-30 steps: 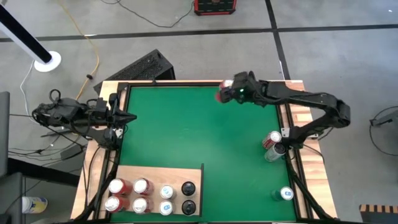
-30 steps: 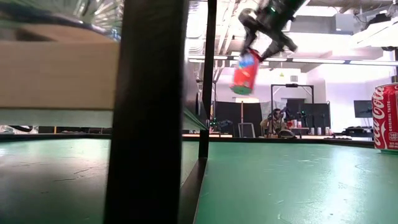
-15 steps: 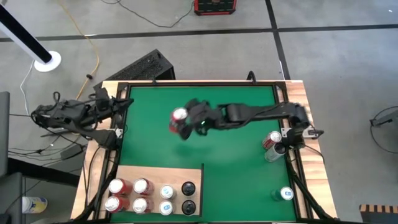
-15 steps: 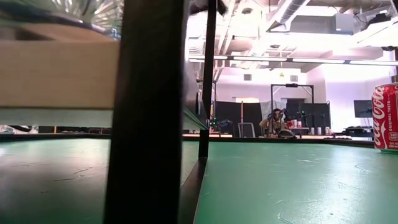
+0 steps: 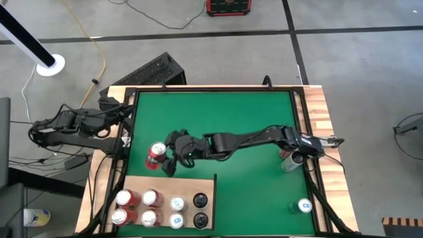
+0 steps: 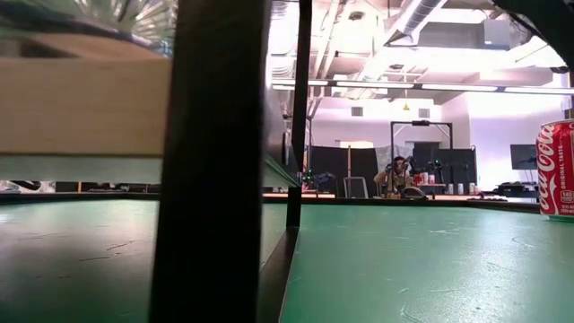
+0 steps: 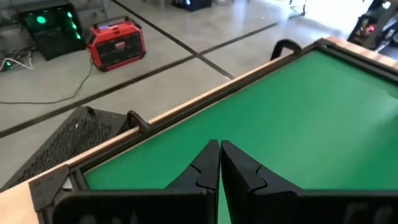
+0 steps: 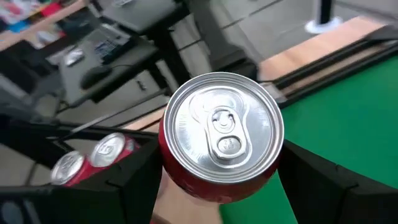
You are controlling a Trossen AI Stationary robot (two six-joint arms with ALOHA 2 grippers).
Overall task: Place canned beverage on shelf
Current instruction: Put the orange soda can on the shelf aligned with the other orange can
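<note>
My right gripper (image 5: 164, 158) reaches across the green mat (image 5: 218, 119) and is shut on a red can (image 5: 156, 154), just beyond the far edge of the pale wooden shelf (image 5: 168, 184). The shelf stands at the near left and carries several upright cans (image 5: 149, 206). In the low view the shelf (image 6: 81, 108) shows as a board raised on dark posts. My left gripper (image 5: 127, 107) is shut and empty at the table's left edge; its closed fingertips (image 7: 219, 149) show in the left wrist view. My right gripper pinches the red can's side wall (image 8: 180, 186) between its two fingers, one finger (image 8: 127, 183) on each side, below the silver top (image 8: 222, 127). The fingers come about level from the table's right. The can is near upright, top up, lifted clear of the mat.
Two cans (image 5: 289, 160) stand at the mat's right edge under my right arm, and one (image 5: 303, 207) at the near right corner. A red cola can (image 6: 558, 170) shows at the right of the low view. A raised black frame (image 5: 211, 89) borders the mat.
My right gripper has swept from the table's far edge toward the left and near edges, carrying the red can to just beside the shelf's far edge. The can has left the low view. My left gripper has drawn back a little toward the far left.
</note>
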